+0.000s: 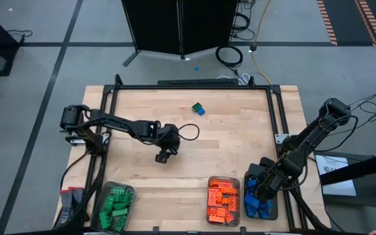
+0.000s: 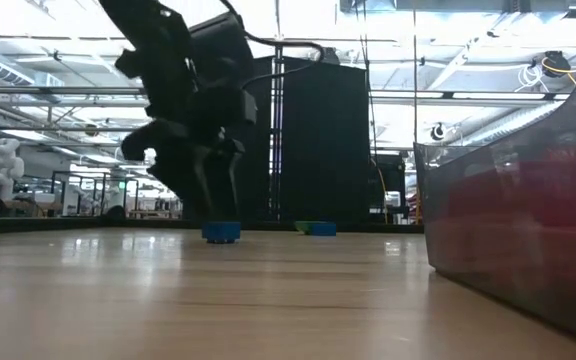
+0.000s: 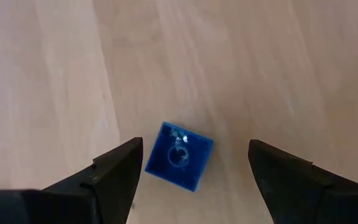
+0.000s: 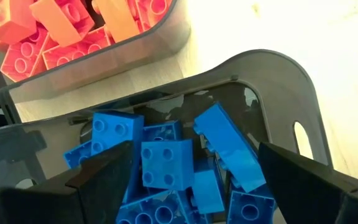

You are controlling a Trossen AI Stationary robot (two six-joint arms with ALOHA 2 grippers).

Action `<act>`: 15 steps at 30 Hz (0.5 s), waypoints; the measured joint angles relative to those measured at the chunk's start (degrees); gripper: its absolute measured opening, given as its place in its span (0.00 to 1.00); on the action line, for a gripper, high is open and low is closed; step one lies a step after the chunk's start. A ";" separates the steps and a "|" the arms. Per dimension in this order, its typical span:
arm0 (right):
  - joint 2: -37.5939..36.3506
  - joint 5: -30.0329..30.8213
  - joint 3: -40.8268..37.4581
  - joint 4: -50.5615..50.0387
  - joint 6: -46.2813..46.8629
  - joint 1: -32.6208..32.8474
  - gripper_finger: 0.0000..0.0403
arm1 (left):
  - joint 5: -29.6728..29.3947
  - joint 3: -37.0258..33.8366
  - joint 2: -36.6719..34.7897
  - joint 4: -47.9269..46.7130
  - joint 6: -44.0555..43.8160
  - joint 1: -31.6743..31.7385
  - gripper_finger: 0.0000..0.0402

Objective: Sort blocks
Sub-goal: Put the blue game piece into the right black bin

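Your left pincer (image 3: 191, 177) hangs released over the middle of the desk (image 1: 240, 150), its fingers on both sides of one blue block (image 3: 178, 155) that lies on the wood, not touching it. Your right pincer (image 4: 194, 174) is released too, above the tray (image 4: 303, 106) of blue blocks (image 4: 166, 163). A green and blue pair (image 1: 198, 108) lies farther away.

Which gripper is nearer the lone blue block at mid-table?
Left. The left gripper hangs open right over the blue block; the right gripper is over the blue tray.
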 joint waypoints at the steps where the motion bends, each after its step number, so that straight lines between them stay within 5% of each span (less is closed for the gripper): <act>1: 0.00 -0.01 0.00 -0.02 -0.01 -0.01 0.84 | -0.01 -0.62 0.00 0.95 -0.04 0.36 0.73; 15: 0.00 -0.27 -0.02 0.09 3.01 -0.01 0.84 | 6.44 -0.87 2.52 2.80 2.84 5.10 0.73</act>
